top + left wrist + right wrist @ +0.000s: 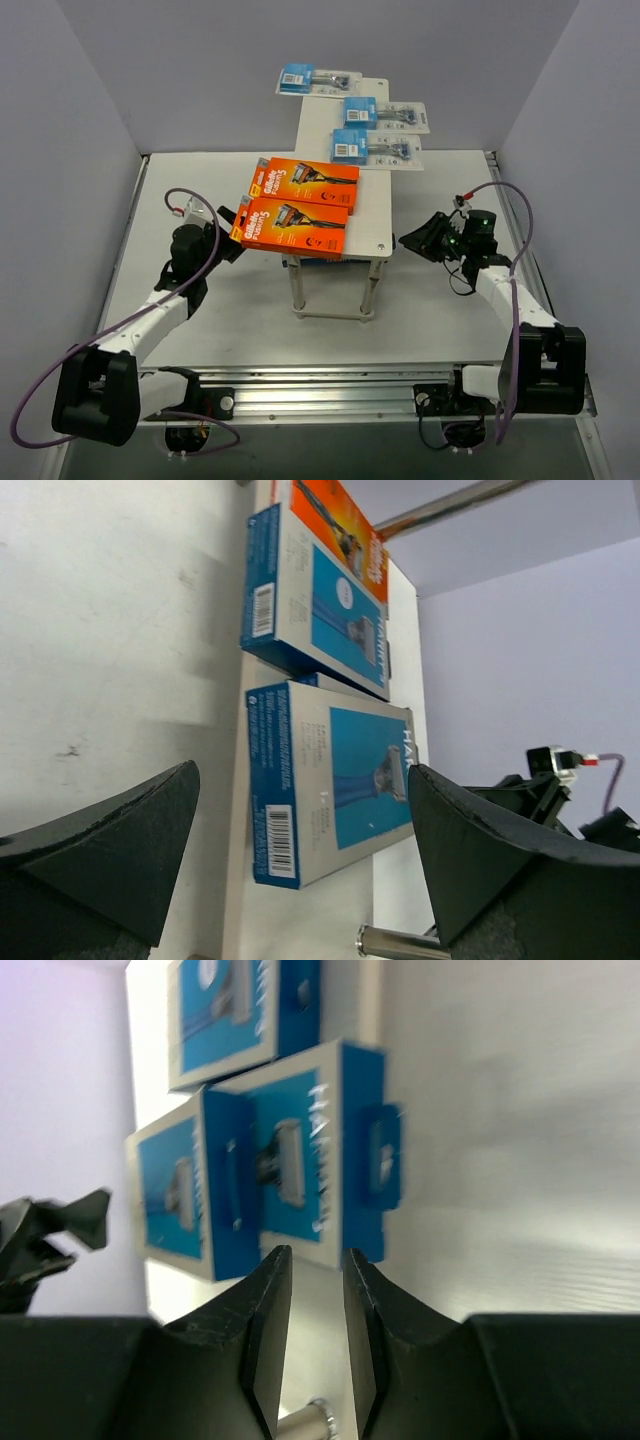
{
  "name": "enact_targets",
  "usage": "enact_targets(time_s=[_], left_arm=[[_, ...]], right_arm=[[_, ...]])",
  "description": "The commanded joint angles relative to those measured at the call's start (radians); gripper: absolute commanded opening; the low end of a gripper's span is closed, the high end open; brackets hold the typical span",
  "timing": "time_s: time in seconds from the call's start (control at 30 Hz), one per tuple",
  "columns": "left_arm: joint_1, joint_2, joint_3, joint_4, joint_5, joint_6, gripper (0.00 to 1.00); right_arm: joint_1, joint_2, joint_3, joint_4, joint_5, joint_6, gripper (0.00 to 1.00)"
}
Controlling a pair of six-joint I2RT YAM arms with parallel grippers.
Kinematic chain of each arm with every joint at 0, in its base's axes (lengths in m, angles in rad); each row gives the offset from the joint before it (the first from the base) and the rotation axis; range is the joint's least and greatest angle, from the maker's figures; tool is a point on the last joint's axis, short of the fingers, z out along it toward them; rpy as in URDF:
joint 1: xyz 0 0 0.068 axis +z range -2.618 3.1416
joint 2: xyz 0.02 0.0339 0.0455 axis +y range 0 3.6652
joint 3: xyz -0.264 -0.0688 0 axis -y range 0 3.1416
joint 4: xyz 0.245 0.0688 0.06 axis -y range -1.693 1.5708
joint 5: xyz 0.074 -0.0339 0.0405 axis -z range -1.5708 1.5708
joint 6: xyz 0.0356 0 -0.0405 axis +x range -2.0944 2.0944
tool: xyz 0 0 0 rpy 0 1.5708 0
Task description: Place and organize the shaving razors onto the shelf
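Orange razor boxes lengthwise across shelf, overhanging left edge

Pale lavender walls around a white tabletop (scuffed, evenly lit)

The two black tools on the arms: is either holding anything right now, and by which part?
Nothing is held. The left tool gapes wide open; the right tool has a narrow, empty gap. The blue-and-white boxes lie beyond both, untouched.
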Motion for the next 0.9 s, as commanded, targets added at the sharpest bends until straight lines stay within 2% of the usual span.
enact_targets(time_s=[0.0, 0.17, 0.37, 0.6, 0.87], left_arm=[[0.043, 0.031, 0.066, -0.120, 0.050, 0.075, 0.94], [0.071, 0.108, 0.081, -0.114, 0.111, 0.090, 0.94], [0.069, 0.175, 0.075, -0.101, 0.113, 0.093, 0.94], [0.069, 0.212, 0.070, -0.109, 0.099, 0.124, 0.95], [0.033, 0.296, 0.108, -0.055, 0.118, 0.113, 0.95]], right_arm=[[-0.019, -0.021, 0.084, -0.135, 0.123, -0.129, 0.24], [-0.018, 0.040, 0.101, -0.119, 0.209, -0.128, 0.24], [0.005, 0.100, 0.114, -0.110, 0.277, -0.132, 0.24], [0.116, 0.178, 0.144, -0.107, 0.398, -0.135, 0.25], [0.208, 0.240, 0.175, -0.082, 0.448, -0.106, 0.26]])
